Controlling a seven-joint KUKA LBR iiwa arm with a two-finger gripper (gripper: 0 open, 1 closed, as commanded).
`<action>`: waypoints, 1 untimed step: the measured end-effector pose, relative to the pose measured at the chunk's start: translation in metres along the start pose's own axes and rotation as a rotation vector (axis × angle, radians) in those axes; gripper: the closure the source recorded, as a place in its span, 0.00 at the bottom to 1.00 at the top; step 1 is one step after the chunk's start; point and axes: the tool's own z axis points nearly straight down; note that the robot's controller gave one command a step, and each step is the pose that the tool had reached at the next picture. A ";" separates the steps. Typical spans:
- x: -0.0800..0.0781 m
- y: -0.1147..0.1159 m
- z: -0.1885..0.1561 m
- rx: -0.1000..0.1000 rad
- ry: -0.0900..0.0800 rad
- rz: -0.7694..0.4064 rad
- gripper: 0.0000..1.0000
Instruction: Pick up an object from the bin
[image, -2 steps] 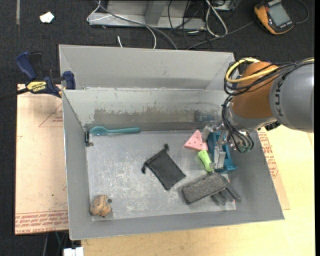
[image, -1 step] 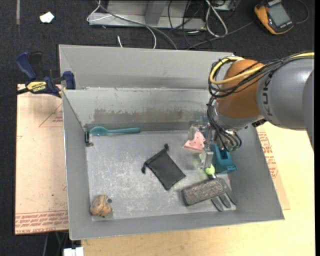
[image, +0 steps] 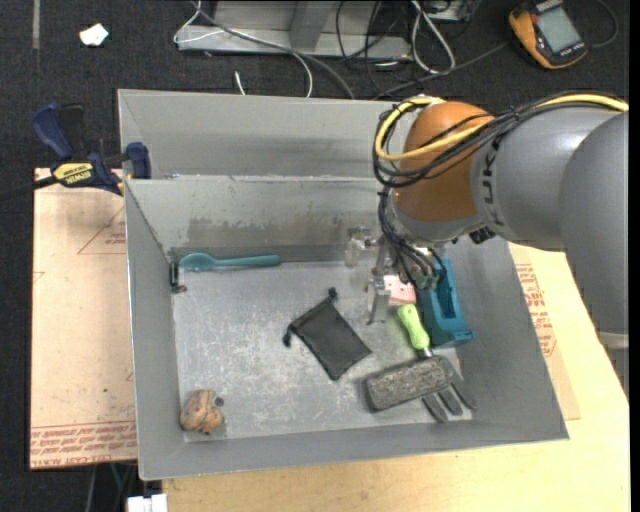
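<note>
My gripper (image: 368, 272) hangs at the right of the bin's middle, below the arm's orange cover, open with nothing between its fingers. Just left of and below it a flat black pouch (image: 329, 337) lies on the bin floor. Right beside it on the other side are a small pink and white piece (image: 401, 292), a green-handled tool (image: 414, 328) and a blue plastic object (image: 447, 310), partly hidden by the arm's cables. A grey rectangular block (image: 405, 384) lies nearer the front, on top of a dark pronged tool (image: 449, 402).
A teal spoon (image: 228, 262) lies along the back wall at the left. A brown lumpy ball (image: 202, 411) sits in the front left corner. The arm covers the bin's back right part.
</note>
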 end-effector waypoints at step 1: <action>-0.006 0.030 -0.005 -0.003 -0.001 -0.004 0.00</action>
